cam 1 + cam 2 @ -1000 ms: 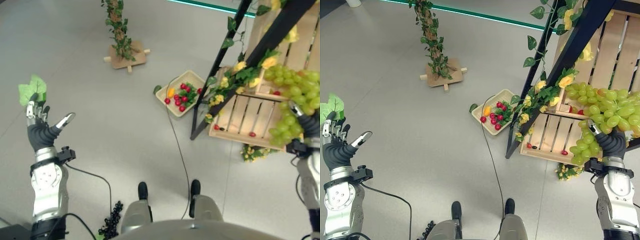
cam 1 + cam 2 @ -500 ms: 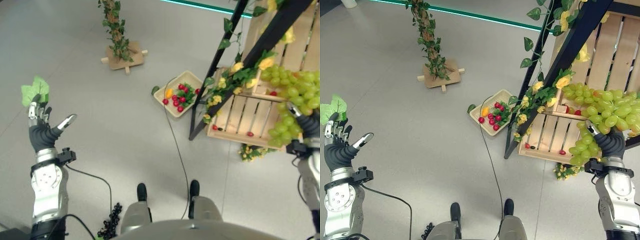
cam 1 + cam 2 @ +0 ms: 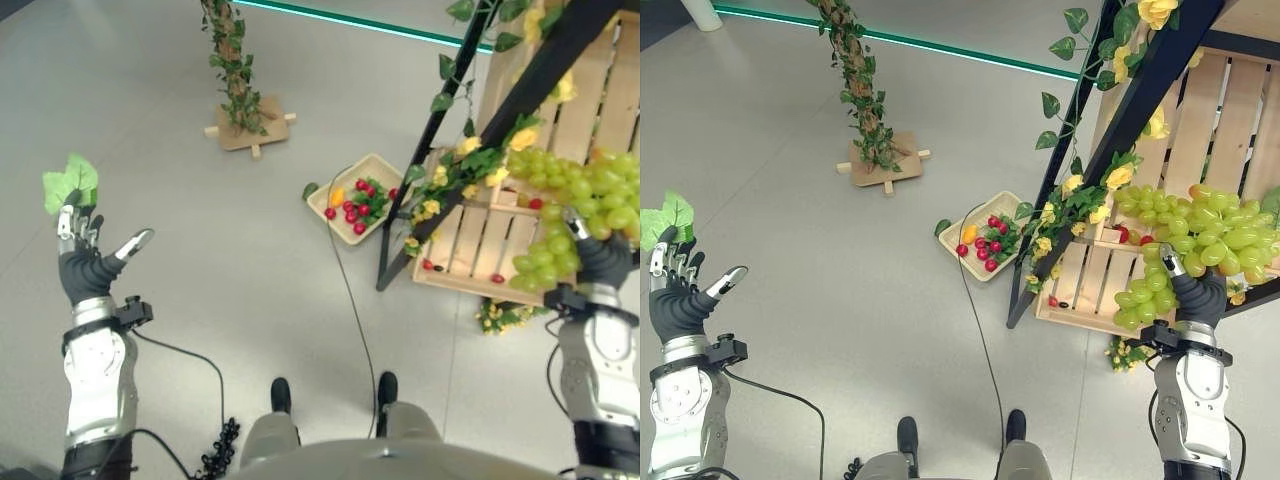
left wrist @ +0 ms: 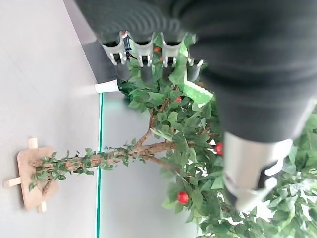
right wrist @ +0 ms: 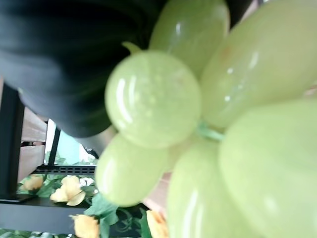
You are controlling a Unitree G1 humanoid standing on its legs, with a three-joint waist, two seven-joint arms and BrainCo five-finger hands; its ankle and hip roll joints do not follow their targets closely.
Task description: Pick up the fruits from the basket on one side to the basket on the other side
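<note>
My right hand (image 3: 1196, 297) is raised at the right, shut on a big bunch of green grapes (image 3: 1200, 232) that hangs over it; the grapes (image 5: 208, 124) sit right against the right wrist view. The bunch hovers in front of a slatted wooden crate (image 3: 478, 232) holding a few small red fruits. A shallow tray basket (image 3: 386, 168) on the floor holds red fruits and an orange one (image 3: 340, 186). My left hand (image 3: 84, 267) is held up at the far left, open, with straight fingers (image 4: 144, 53) and a green leaf at its fingertips.
A black slanted frame (image 3: 1118, 150) wrapped in leaves and yellow flowers crosses in front of the crate. A vine-covered post stands on a wooden cross base (image 3: 248, 128) at the back. A leafy plant with small red fruits (image 4: 183, 197) lies beyond my left hand.
The whole picture has shifted, so the camera moved. My right hand with the grapes has drifted slightly left, closer to the crate front. The left hand holds its pose.
</note>
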